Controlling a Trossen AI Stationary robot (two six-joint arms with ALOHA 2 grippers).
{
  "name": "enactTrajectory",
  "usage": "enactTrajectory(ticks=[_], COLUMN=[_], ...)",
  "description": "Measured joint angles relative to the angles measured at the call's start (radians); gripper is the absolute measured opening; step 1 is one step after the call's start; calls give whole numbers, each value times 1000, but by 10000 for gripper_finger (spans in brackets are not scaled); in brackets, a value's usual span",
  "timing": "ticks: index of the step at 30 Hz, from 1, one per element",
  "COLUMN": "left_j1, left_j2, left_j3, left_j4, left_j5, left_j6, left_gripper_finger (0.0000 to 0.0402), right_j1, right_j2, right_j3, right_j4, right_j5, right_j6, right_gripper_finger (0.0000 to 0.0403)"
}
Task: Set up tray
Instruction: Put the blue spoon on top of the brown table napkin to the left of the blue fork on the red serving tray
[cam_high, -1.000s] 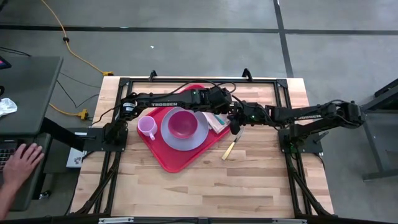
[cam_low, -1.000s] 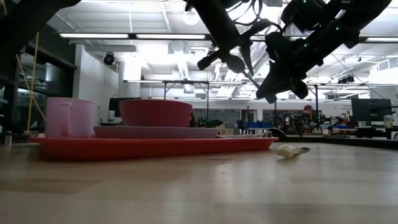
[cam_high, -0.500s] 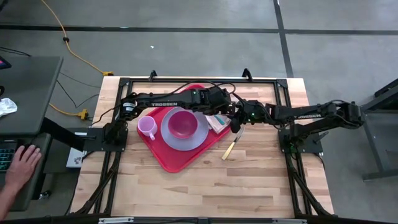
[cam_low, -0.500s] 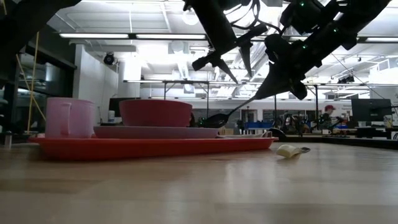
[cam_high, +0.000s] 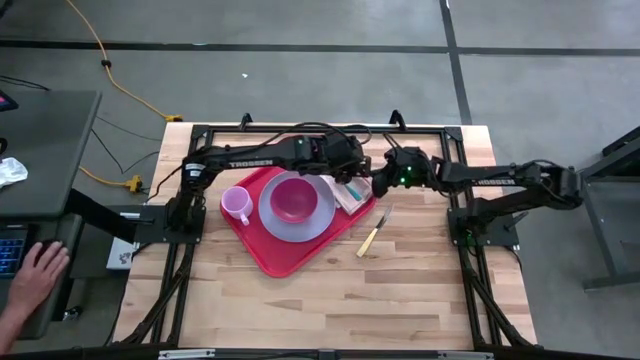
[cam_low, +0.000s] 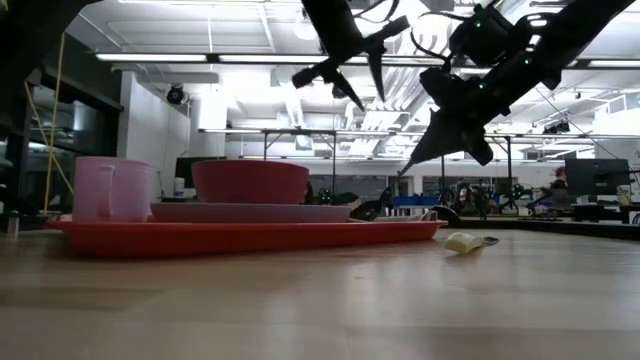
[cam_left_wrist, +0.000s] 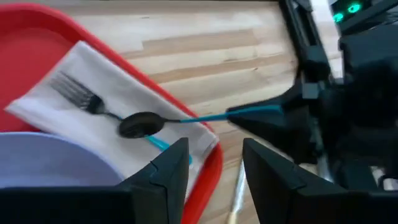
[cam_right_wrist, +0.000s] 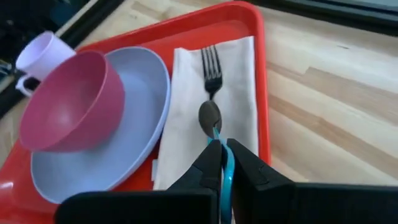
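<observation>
Red tray (cam_high: 275, 243) sits on the wooden desk (cam_high: 400, 290), turned at an angle, a bit toward 9 o'clock from the middle. On it: a lavender plate (cam_high: 283, 221) with a dark pink bowl (cam_high: 293, 199) inside, a pale pink cup (cam_high: 236, 205) at the plate's 9 o'clock, and a white napkin (cam_right_wrist: 186, 118) along the tray's 3 o'clock edge with a fork (cam_right_wrist: 210, 68) lying on it.

Right gripper (cam_right_wrist: 222, 163) has its fingers clenched on the teal handle of a spoon (cam_right_wrist: 211, 118), holding the spoon's bowl over the napkin right by the fork's handle.

Left gripper (cam_left_wrist: 211, 155) hangs above the same corner of the tray, fingers spread apart with nothing in them.

Off the tray, at its 3 o'clock, a knife with a cream handle (cam_high: 370, 237) lies on the bare wood.
</observation>
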Motion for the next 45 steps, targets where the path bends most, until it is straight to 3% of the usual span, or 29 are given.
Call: enactTrajectory(ticks=[7,14,22,28,37,45], left_j1=[-27,-60,-65,-65,-67,-102], left_j2=[-26,-26,-26,-26,-26,-25], left_j3=[0,0,0,0,0,0], left_j4=[-173,-362,-581,-674,-679,-679], left_j5=[-44,-59,-84,-159,-196,-346], left_j6=[-7,-12,-4,-3,123,256], left_gripper_finger=[179,179,179,179,180,179], right_j1=[-74,-101,-94,-94,-64,34], right_j2=[0,-11,-36,-36,-36,-36], right_j3=[-17,-17,-17,-17,-17,-17], right_j4=[100,207,260,341,359,359], right_j5=[-77,-83,50,115,276,451], right_j6=[26,132,209,260,327,364], right_gripper_finger=[0,0,0,0,0,0])
